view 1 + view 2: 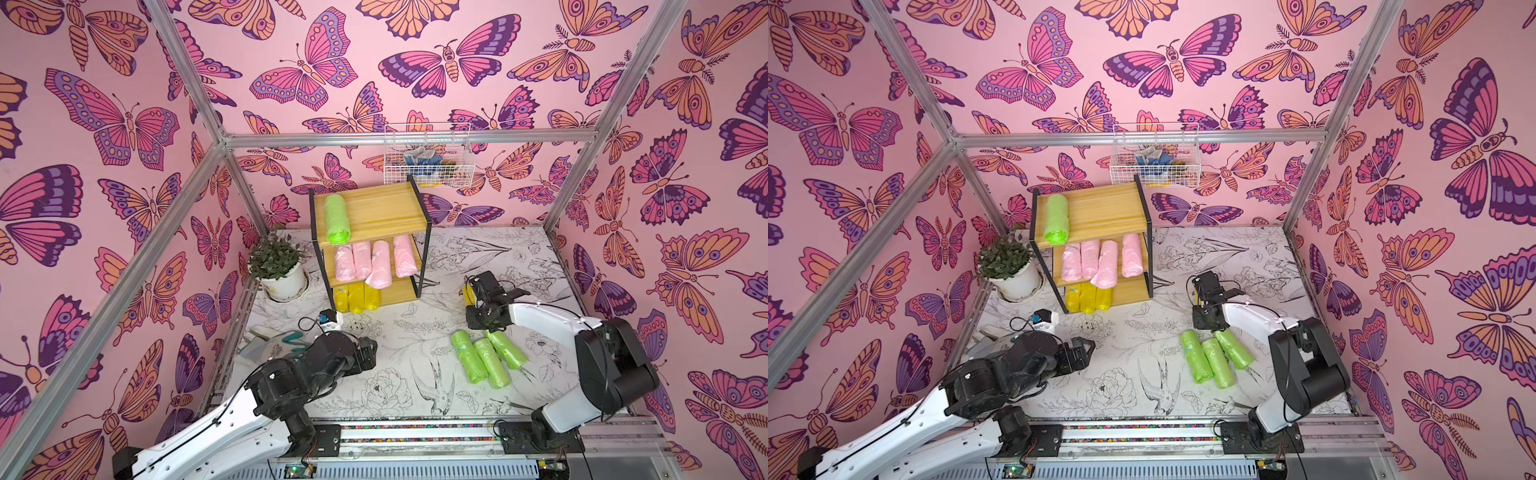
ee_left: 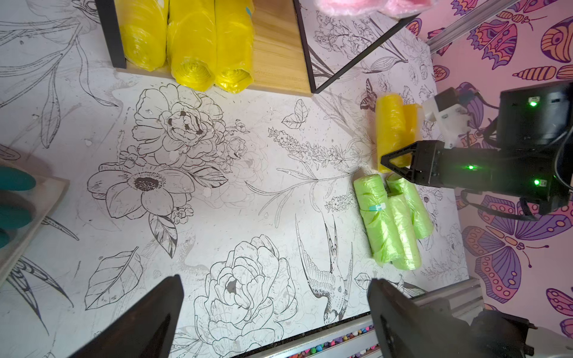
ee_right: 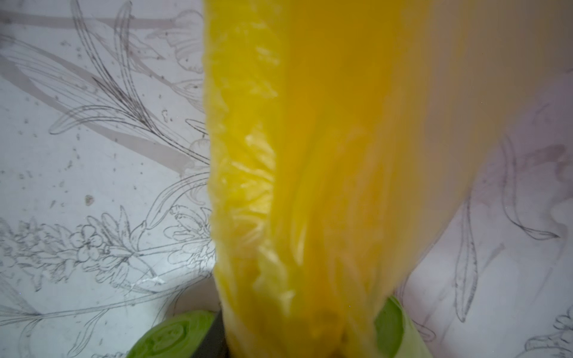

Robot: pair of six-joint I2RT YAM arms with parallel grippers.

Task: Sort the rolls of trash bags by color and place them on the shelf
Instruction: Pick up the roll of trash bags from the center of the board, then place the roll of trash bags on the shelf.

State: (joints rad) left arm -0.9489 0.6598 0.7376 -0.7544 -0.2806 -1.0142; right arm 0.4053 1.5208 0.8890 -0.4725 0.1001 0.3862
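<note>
Right claw [image 2: 398, 158] is pinching the loose yellow roll [image 2: 390, 124], and imo on the haul to the shelf [image 1: 374, 203] well off from it that slick plastic could slip or drag the green rolls [image 2: 384, 217] just beside it, all on a flower-sketch tabletop [image 2: 248, 217] inside butterfly walls [image 1: 374, 62].

White tabletop sheet printed with black line drawings of flowers and birds [image 1: 415, 328]. Bears at the back a three-tier stepped rack of yellowish wooden boards in thin black metal frame [image 1: 386, 208], with a leafy plant in a round white pot [image 1: 286, 284] just beside. Top board: one lime green plastic roll [image 1: 336, 219]. Middle: four pale pink plastic rolls [image 1: 363, 259] side by side. Lowest: three yellow plastic rolls [image 1: 356, 297], touching. Out on the sheet: three lime green rolls [image 1: 490, 361] packed together, a fourth yellow roll [image 2: 392, 124] just beside.
</note>
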